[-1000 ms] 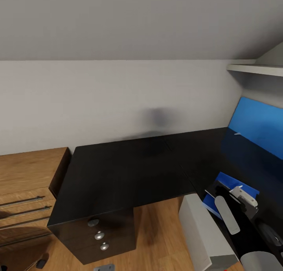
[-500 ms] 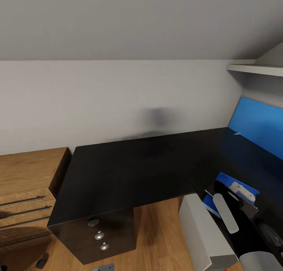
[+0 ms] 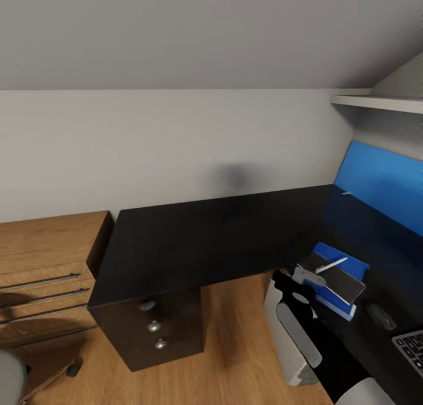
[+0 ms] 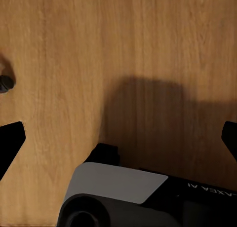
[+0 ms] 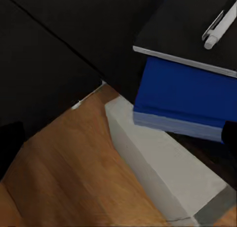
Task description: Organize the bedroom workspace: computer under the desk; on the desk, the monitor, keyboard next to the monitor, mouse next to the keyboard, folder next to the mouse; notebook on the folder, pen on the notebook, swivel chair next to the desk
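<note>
The glossy black L-shaped desk [image 3: 194, 240] spans the head view, its black drawer unit [image 3: 155, 328] with round silver knobs standing below the near edge and a low wooden cabinet [image 3: 41, 264] just beside it at the left. At the far right a monitor [image 3: 382, 188] with a bright blue screen stands on the desk under a white wall shelf [image 3: 376, 103]. Under the desk's right wing sits the white-grey computer [image 3: 288, 334] on the light wood floor [image 3: 235, 340]. On the desktop above it lies the folder [image 3: 346, 276], bright blue, with a dark-covered notebook [image 3: 338, 282] stacked on top and the pen [image 3: 330, 265], a thin white stick, lying across the notebook. Near the stack, to its right, are the small black mouse [image 3: 380, 316] and, at the picture's edge, a corner of the keyboard [image 3: 411, 349]. The right gripper [image 3: 308, 276] hangs just beside the near-left corner of the stack, over the desk's edge; in the right wrist view its dark fingertips sit at opposite edges, spread wide and holding nothing, while the folder [image 5: 187, 98], notebook [image 5: 182, 34] and pen [image 5: 219, 27] lie ahead with the computer [image 5: 163, 163] below them. In the left wrist view the left gripper [image 4: 118, 138] points down at the bare floor [image 4: 98, 49], its fingertips likewise parted and empty. A grey chair [image 3: 9, 375] edge shows at the lower left corner.
</note>
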`<state>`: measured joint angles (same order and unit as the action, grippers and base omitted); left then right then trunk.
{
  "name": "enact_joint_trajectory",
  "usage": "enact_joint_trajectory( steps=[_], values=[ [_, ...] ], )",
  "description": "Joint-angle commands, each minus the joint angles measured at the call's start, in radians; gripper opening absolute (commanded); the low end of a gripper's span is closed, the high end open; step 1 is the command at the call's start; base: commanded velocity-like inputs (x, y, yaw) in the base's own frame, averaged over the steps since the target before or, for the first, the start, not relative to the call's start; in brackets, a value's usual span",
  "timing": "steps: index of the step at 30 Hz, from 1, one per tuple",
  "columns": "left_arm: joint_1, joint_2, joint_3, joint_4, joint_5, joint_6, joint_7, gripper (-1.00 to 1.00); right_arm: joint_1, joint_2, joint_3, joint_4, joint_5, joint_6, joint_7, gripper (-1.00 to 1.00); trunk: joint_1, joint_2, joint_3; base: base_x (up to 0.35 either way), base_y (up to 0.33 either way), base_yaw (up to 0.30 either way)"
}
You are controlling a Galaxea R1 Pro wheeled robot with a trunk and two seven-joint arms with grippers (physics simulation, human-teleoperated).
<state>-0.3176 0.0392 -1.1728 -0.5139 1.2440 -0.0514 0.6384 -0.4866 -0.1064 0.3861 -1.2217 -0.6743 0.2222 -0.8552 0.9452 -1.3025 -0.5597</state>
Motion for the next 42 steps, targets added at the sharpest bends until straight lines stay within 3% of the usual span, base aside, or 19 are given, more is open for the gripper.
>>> enact_joint_trajectory(
  steps=[1,3,4,7,9,10,14,19,22,26,31,33,37,40,42],
  values=[
    [-0.001,0.001,-0.008,-0.001,0.010,-0.005,0.005,1.00,-0.001,-0.001,0.026,0.000,-0.003,0.006,-0.006,1.00,-0.001,-0.001,-0.001,-0.335,0.000,0.000],
    [-0.001,0.000,-0.006,0.019,0.011,-0.006,0.002,1.00,-0.002,0.012,0.129,0.043,-0.003,-0.001,0.000,1.00,-0.001,-0.001,-0.001,-0.336,0.000,0.000],
    [-0.001,-0.001,-0.006,0.032,0.011,-0.006,-0.001,1.00,-0.002,0.032,0.146,0.073,-0.002,-0.005,0.005,1.00,-0.001,-0.001,-0.001,-0.315,0.000,0.000],
    [-0.001,0.000,-0.005,0.055,0.011,-0.008,-0.020,1.00,-0.003,0.088,0.162,0.153,0.002,-0.011,0.024,1.00,-0.001,-0.001,-0.001,-0.227,0.000,0.000],
    [-0.001,0.002,-0.004,0.067,0.011,-0.041,-0.053,1.00,-0.015,0.135,0.168,0.252,0.028,-0.013,0.069,1.00,-0.001,-0.001,-0.001,-0.093,0.000,0.000],
    [-0.001,0.002,-0.004,0.069,0.011,-0.058,-0.063,1.00,-0.020,0.145,0.169,0.277,0.039,-0.014,0.084,1.00,-0.001,-0.001,-0.001,-0.058,0.000,0.000],
    [-0.001,0.003,-0.005,0.078,0.008,-0.181,-0.101,1.00,-0.041,0.208,0.172,0.437,0.132,-0.039,0.204,1.00,-0.001,-0.001,-0.001,-0.025,0.000,0.000],
    [-0.001,0.001,-0.005,0.115,-0.014,-0.237,-0.113,1.00,-0.048,0.259,0.175,0.720,0.271,-0.211,0.360,1.00,-0.020,0.034,0.015,-0.006,0.000,0.000],
    [-0.001,0.001,-0.004,0.123,-0.013,-0.236,-0.115,1.00,-0.048,0.270,0.175,0.825,0.299,-0.293,0.390,1.00,-0.031,0.055,0.024,0.000,0.000,0.000],
    [-0.001,0.001,0.000,0.196,-0.009,-0.193,-0.149,1.00,-0.046,0.272,0.174,0.939,0.306,-0.375,0.416,1.00,-0.047,0.083,0.037,0.000,0.000,0.000],
    [-0.001,0.000,0.000,0.284,0.003,-0.173,-0.315,1.00,-0.042,0.272,0.173,1.082,0.306,-0.540,0.459,1.00,-0.066,0.118,0.052,0.000,0.000,0.000],
    [-0.001,0.000,0.001,0.306,0.022,-0.165,-0.393,1.00,-0.040,0.271,0.172,1.171,0.306,-0.603,0.471,1.00,-0.073,0.132,0.059,0.000,0.000,0.000],
    [-0.001,0.000,0.002,0.326,0.038,-0.156,-0.425,1.00,-0.029,0.265,0.170,1.221,0.307,-0.628,0.508,1.00,-0.089,0.160,0.071,0.000,0.000,0.000],
    [-0.001,-0.006,-0.005,0.336,0.040,-0.151,-0.441,1.00,-0.007,0.250,0.169,1.239,0.304,-0.656,0.597,1.00,-0.100,0.181,0.080,0.000,0.000,0.000],
    [-0.001,-0.011,-0.005,0.337,0.040,-0.151,-0.442,1.00,-0.001,0.249,0.169,1.240,0.303,-0.672,0.606,1.00,-0.108,0.195,0.087,0.000,0.000,0.000]
  ],
)
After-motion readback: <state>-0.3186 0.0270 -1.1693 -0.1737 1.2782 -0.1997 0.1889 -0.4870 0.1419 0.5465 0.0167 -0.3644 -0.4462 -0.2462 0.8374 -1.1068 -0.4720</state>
